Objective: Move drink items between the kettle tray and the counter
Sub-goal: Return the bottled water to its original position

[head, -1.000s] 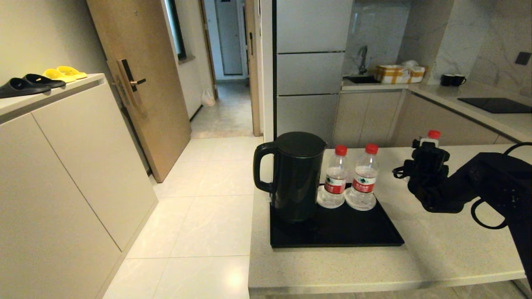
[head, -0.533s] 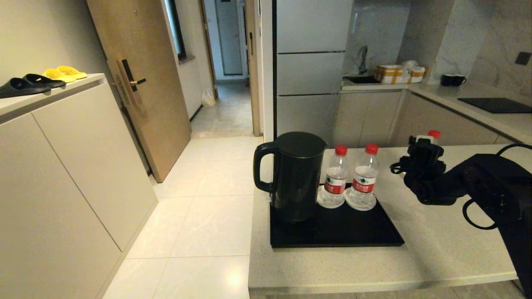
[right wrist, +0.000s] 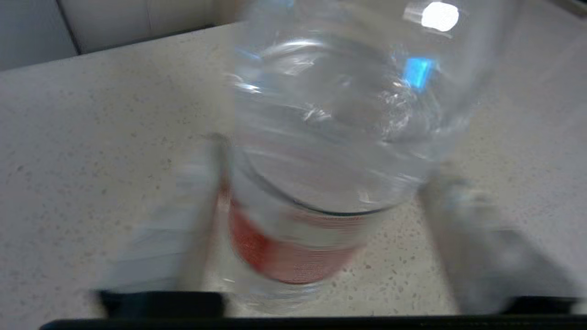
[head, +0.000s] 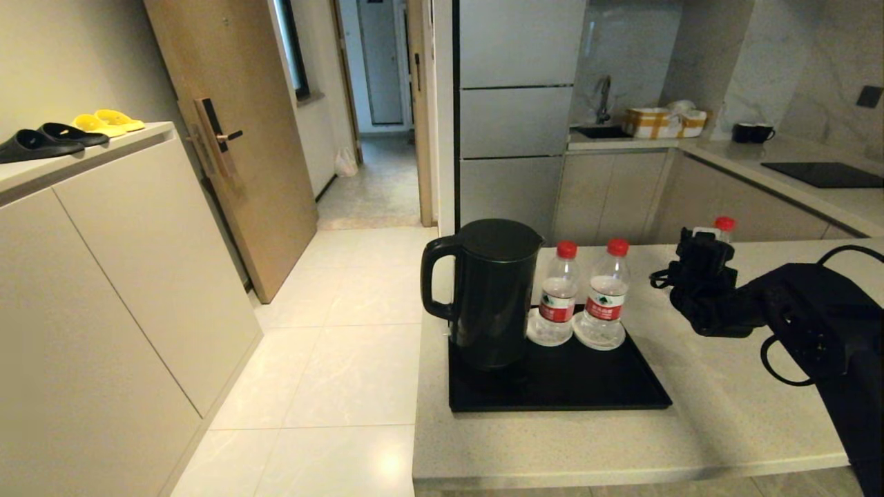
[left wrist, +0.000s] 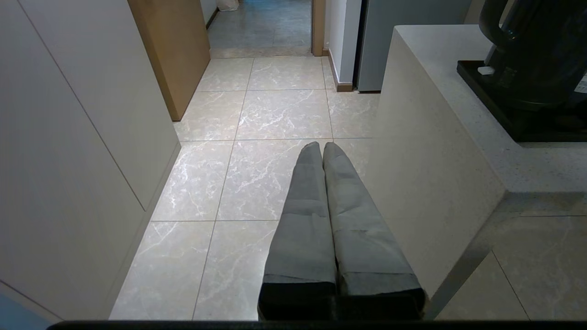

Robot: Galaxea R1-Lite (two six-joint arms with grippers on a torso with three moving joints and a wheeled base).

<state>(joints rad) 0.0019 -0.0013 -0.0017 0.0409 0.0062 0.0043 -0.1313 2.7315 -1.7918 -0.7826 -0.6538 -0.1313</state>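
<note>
Two red-capped water bottles point(head: 558, 293) point(head: 606, 293) stand on white coasters at the back of the black kettle tray point(head: 587, 386), right of the black kettle point(head: 490, 297). A third bottle point(head: 724, 223) point(right wrist: 330, 160) stands on the beige counter point(head: 725, 414), right of the tray. My right gripper point(head: 703, 255) point(right wrist: 325, 165) is open around this bottle's body; one finger lies against it and a gap shows at the other. My left gripper point(left wrist: 322, 145) is shut and empty, high over the floor beside the counter's end.
The kettle takes up the tray's left half, and its front half is bare. Bare counter lies in front of and right of the tray. A cabinet with slippers point(head: 69, 131) stands far left. Black mugs point(head: 753, 132) and a cooktop point(head: 822, 174) sit on the far worktop.
My right gripper has shifted slightly left around the third bottle while the arm behind it also moved left. The bottle has stayed in place.
</note>
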